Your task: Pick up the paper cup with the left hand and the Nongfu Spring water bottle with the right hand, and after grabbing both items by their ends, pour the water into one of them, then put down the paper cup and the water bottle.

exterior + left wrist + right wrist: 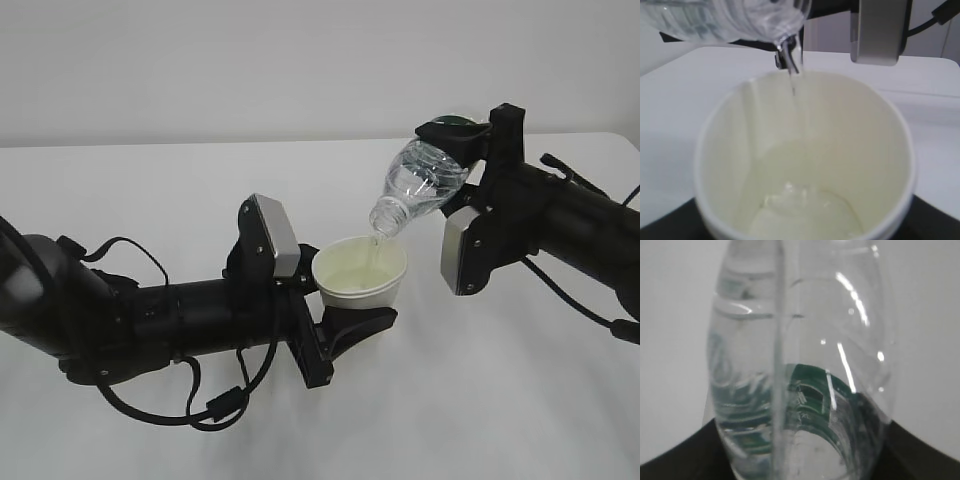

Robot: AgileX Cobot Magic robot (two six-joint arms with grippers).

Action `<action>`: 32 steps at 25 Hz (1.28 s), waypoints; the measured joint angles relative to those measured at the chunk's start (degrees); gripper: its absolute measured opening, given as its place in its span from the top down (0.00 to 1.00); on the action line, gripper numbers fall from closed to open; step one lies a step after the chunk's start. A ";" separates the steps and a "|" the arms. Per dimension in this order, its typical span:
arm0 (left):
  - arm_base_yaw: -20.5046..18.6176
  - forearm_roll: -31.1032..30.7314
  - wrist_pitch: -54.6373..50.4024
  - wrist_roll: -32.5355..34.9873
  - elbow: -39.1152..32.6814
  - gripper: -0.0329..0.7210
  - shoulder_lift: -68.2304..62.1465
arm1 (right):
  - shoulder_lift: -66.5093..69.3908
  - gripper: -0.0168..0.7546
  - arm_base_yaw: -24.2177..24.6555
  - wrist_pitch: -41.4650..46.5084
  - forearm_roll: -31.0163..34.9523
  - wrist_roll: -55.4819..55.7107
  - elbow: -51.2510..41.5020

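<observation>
Exterior view: right end effector (468,150) holds the bottle (420,185) tilted so water (795,75) falls into the cup (360,272), which the left end effector (345,325) grips.

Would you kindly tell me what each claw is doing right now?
Left claw: closed on the paper cup, held upright.
Right claw: closed on the Nongfu Spring water bottle, tilted neck-down over the cup.

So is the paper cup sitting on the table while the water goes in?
No, the left gripper holds the paper cup above the table under the tilted bottle.
</observation>
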State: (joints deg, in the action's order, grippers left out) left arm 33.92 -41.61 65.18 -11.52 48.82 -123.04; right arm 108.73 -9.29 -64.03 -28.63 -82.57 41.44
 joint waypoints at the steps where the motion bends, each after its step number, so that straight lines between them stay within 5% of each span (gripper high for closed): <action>1: 0.00 0.00 0.00 0.00 0.00 0.34 0.00 | 0.00 0.39 0.00 0.00 0.00 0.00 0.00; 32: 0.00 -0.18 0.00 0.00 0.00 0.34 0.00 | 0.00 0.40 0.00 0.00 0.00 -0.84 0.21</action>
State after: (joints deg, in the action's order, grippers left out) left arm 33.92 -41.79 65.18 -11.52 48.82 -123.04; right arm 108.73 -9.29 -64.03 -28.63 -83.41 41.66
